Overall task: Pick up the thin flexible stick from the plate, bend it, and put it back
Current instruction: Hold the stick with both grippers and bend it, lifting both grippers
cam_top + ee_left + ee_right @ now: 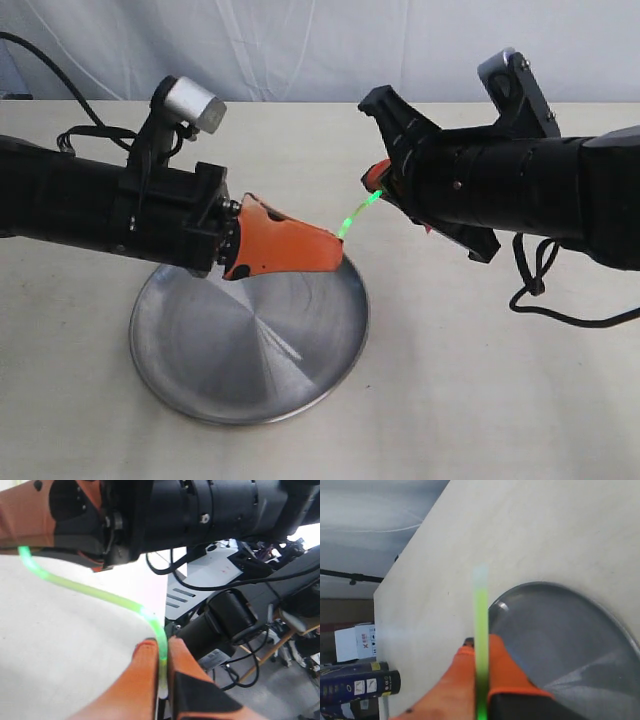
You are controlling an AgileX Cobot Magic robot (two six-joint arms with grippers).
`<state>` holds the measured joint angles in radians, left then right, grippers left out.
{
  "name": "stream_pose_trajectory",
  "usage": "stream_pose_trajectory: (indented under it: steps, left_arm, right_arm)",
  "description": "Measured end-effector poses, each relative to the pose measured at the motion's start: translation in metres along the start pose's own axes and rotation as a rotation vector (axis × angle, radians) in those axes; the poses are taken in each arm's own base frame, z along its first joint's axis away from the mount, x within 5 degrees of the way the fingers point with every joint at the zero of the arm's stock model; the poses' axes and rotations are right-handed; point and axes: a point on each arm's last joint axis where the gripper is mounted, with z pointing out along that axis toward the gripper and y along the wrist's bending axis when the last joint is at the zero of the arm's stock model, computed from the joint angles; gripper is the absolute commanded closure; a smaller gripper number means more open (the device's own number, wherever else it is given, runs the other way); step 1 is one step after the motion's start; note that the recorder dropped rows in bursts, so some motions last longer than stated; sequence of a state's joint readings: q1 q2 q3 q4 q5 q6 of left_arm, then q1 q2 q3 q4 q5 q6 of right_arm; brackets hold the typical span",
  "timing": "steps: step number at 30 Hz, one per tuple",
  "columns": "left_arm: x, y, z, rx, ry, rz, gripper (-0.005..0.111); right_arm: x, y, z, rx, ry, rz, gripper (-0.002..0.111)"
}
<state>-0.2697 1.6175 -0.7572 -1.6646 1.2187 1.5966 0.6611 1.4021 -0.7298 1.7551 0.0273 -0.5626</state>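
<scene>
The thin lime-green stick (356, 213) spans the short gap between my two grippers, above the far right rim of the steel plate (230, 365). My left gripper (338, 256), orange-fingered, is shut on one end of it. In the left wrist view the stick (100, 593) runs in an S-curve from my left gripper (161, 649) to the right gripper's orange fingers (30, 520). My right gripper (377, 186) is shut on the other end. In the right wrist view the stick (481, 615) pokes out past the right gripper (481, 647), with the plate (565, 635) below.
The plate lies on a pale tabletop (480, 400). A black cable (540, 290) loops down from the right arm above the table. Beyond the table's edge are dark boxes (355, 685) and robot base hardware (235, 620).
</scene>
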Motion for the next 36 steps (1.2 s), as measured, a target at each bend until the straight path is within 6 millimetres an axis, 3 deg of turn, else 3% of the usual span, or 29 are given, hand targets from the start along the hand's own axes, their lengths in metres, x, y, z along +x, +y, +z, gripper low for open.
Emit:
stream_pose_trajectory:
  steps: [11, 15, 21, 36]
  left_arm:
    - [0.004, 0.015, -0.001, -0.158, 0.049, 0.122, 0.107]
    - [-0.007, 0.019, -0.002, -0.215, 0.062, 0.187, 0.107]
    - [-0.021, 0.020, -0.002, -0.249, 0.024, 0.210, 0.107]
    - [-0.023, 0.024, -0.003, -0.303, 0.019, 0.215, 0.107]
  right_arm:
    - [-0.008, 0.000, 0.001, 0.018, -0.057, 0.151, 0.109]
    - [-0.011, 0.014, -0.001, -0.033, -0.047, 0.159, 0.109]
    - [-0.008, 0.016, -0.002, -0.055, -0.011, 0.150, 0.109]
    - [-0.005, 0.018, -0.002, -0.072, 0.018, 0.085, 0.109]
